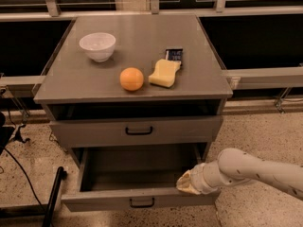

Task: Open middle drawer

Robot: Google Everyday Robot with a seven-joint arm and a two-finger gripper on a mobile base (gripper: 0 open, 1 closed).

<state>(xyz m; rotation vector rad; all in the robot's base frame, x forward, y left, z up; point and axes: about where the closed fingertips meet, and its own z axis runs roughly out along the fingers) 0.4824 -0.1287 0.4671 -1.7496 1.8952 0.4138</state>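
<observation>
We see the middle drawer point(94, 201) drawn well out toward us, beneath the upper drawer point(90, 132); its flat grey front bears a small black bar handle point(142, 203) at the centre; its grey inside shows, shadowed toward the far end; the gripper point(187, 183) sits at the drawer's near right corner, just behind the front panel; we cannot tell whether it is wide or closed; on the cabinet top point(142, 32) rest a white bowl point(97, 46), an orange point(131, 79) and a yellow sponge point(164, 73).
</observation>
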